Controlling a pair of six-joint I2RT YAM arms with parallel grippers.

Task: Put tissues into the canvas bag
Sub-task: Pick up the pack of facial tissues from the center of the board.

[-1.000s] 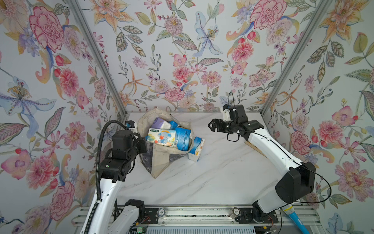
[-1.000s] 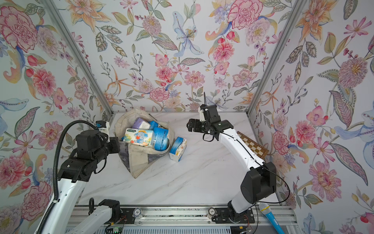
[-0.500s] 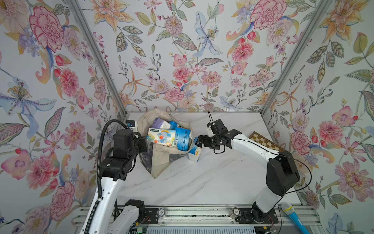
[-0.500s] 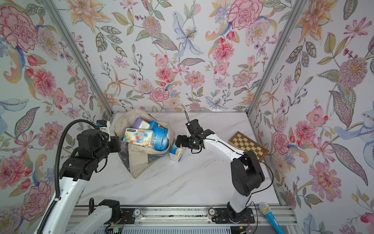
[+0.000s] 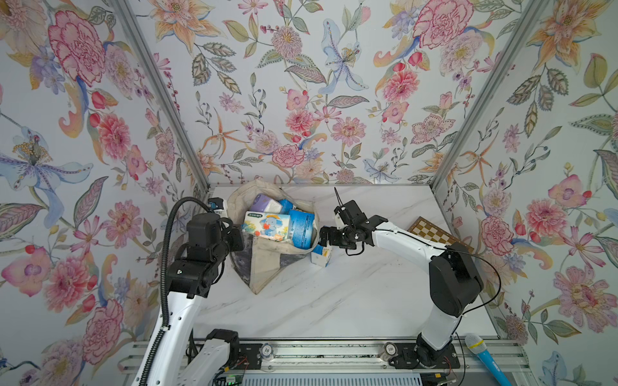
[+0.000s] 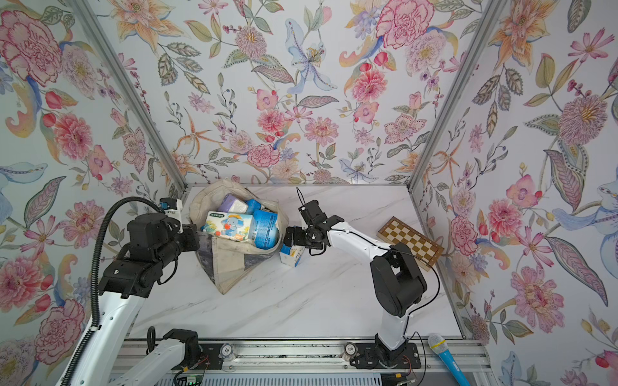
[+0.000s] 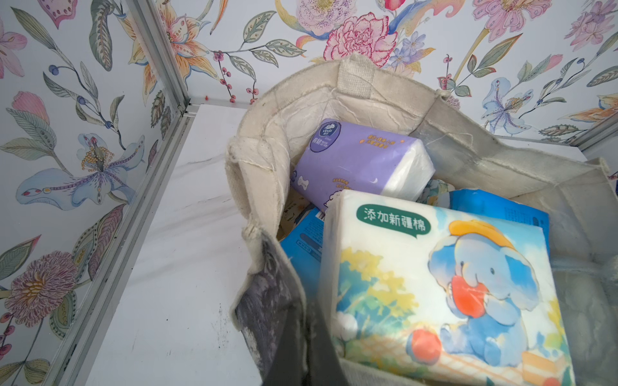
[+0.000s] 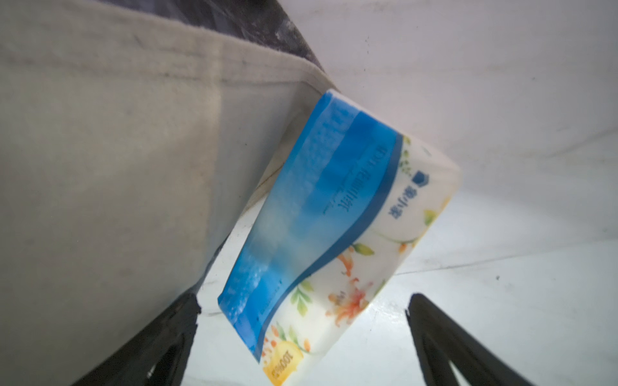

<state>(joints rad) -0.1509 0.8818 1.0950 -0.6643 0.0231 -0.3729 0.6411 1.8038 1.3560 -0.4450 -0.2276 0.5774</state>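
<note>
- Right gripper (image 8: 304, 299): jaws spread wide, released, nothing held.
- Loose pack (image 8: 334, 234) of tissues (blue-and-white, orange flowers) sits just ahead of it, between the spread fingers (image 8: 160, 341). It touches neither finger in the wrist view.
- The pack stands tilted on the marble table (image 5: 334, 300), leaning against the outer wall of the canvas bag (image 8: 100, 167).
- In a top view the right gripper's tips hover right above the pack's upper end.
- Left gripper (image 5: 240, 238): clenched on the bag's rim, across the bag from the right gripper.
- Just beyond the left gripper's tips, inside the bag: elephant pack (image 7: 434, 284) on top, lavender pack (image 7: 361, 163) farther in, blue packs (image 7: 301, 247) beneath.
</note>
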